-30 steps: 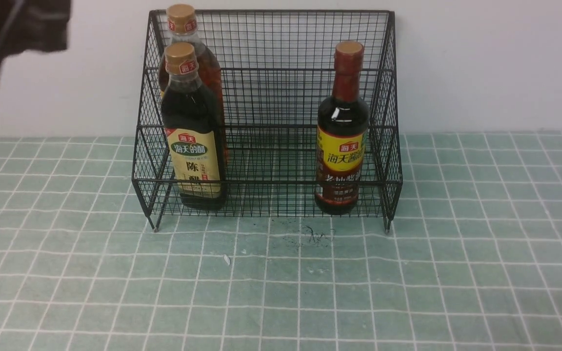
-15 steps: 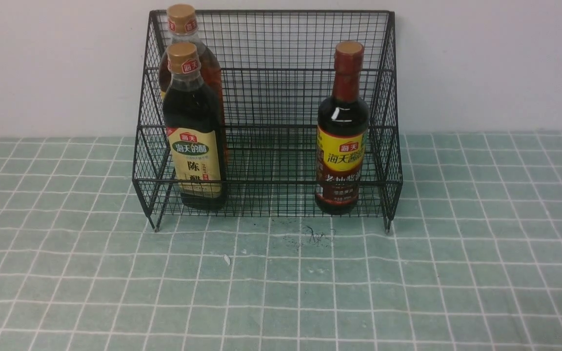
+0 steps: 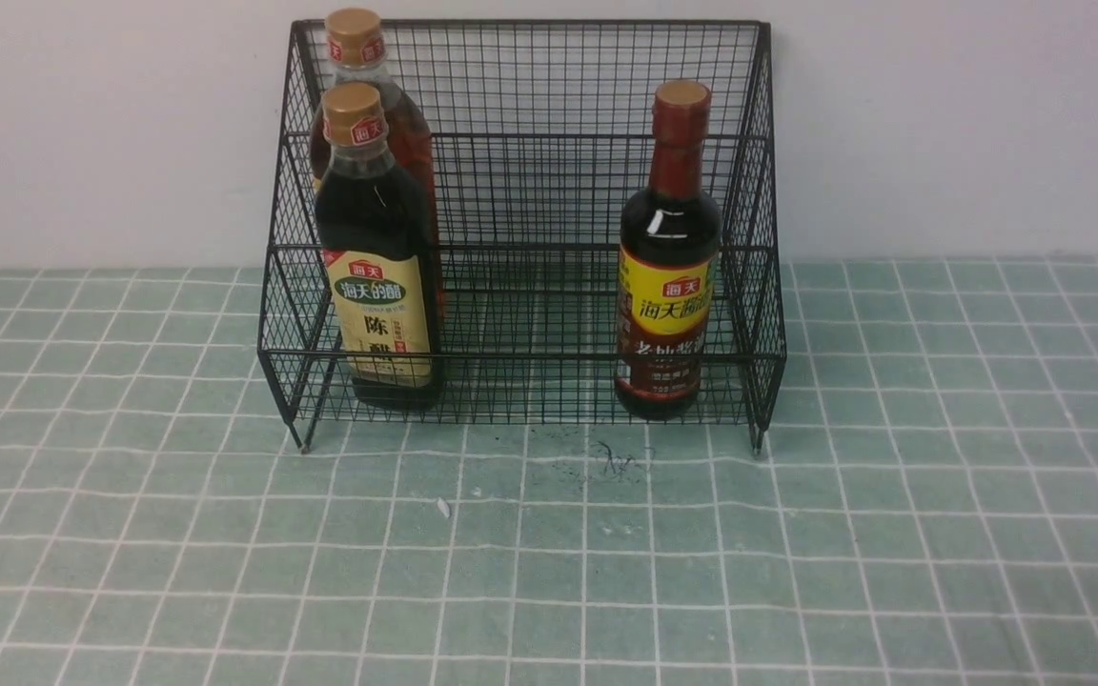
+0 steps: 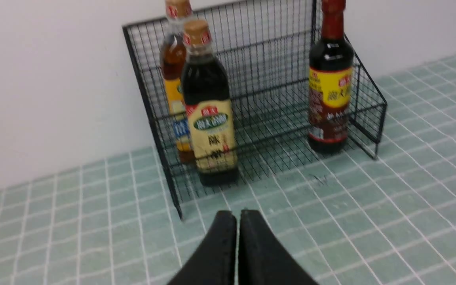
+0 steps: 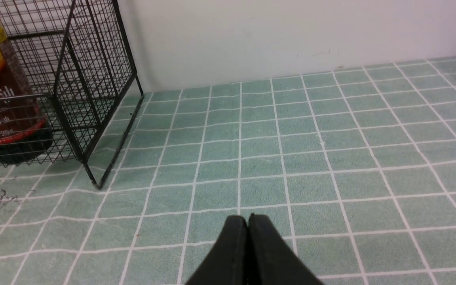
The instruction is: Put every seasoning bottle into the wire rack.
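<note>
Green tiled tablecloth (image 3: 549, 572), white wall. All three bottles upright in wire rack (image 3: 530, 191): beige-label bottle (image 4: 210, 118), amber bottle (image 4: 172, 79), yellow-brown-label bottle (image 4: 329, 83). Ahead of left gripper (image 4: 238, 217), pinched shut, empty. Right gripper (image 5: 247, 221) likewise closed, rack off to one side.

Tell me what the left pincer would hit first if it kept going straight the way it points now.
Probably the beige-label bottle at the front of the wire rack; the shut left pincer aims roughly there, with bare tablecloth between. Depth is unclear.

Open gap between rack's bottles (image 3: 375, 276)
</note>
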You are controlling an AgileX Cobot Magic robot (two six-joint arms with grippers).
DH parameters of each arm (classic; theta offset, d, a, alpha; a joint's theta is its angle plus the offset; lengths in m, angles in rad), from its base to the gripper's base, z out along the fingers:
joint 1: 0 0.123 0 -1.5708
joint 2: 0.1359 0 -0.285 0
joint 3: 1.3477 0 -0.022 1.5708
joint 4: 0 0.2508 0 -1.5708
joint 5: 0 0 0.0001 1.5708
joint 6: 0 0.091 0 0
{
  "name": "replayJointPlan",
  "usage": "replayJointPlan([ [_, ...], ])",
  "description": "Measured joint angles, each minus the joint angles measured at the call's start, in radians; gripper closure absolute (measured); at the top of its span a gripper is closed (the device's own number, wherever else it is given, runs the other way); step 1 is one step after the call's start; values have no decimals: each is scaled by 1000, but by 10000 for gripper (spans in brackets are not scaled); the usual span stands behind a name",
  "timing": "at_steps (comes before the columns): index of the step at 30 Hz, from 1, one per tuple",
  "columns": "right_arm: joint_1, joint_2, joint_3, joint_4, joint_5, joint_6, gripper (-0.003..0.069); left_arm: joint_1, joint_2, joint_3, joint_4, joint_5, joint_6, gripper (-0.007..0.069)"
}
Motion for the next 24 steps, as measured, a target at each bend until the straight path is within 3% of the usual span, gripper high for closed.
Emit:
replayJointPlan([
  [5,0,0,0,0,0,0,673,0,-1,12,22,-105,-1,631],
  [11,0,0,0,0,0,0,673,0,-1,187,54,-339,-22,631],
  [17,0,0,0,0,0,0,673,-51,-37,503,240,-561,-196,631],
  [24,0,0,0,0,0,0,673,-90,-111,766,369,-674,-340,631],
])
